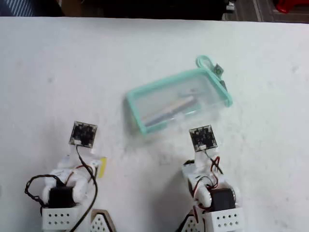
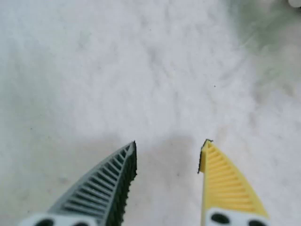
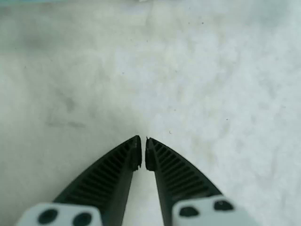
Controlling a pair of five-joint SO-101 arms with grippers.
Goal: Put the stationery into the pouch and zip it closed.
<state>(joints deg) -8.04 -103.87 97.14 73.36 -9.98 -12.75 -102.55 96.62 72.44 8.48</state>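
Mid-table | pouch [image 1: 178,100] lies diagonal, loop [image 1: 204,61] far-right | left fingers [image 2: 225,183] released | right fingers [image 3: 113,179] clenched

Pouch [image 1: 166,99] is reading as clear, faintly glossy plastic with mint edging; table [image 1: 58,63] is looking matt and grainy; left gripper [image 2: 170,142] is showing ribbed plastic.

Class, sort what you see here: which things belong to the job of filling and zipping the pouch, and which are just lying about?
Belongs to the job:
pouch
stationery, seen through the pouch
left gripper, open
right gripper, shut

Just lying about:
red thing beyond the table's far edge
striped cloth at the far corner
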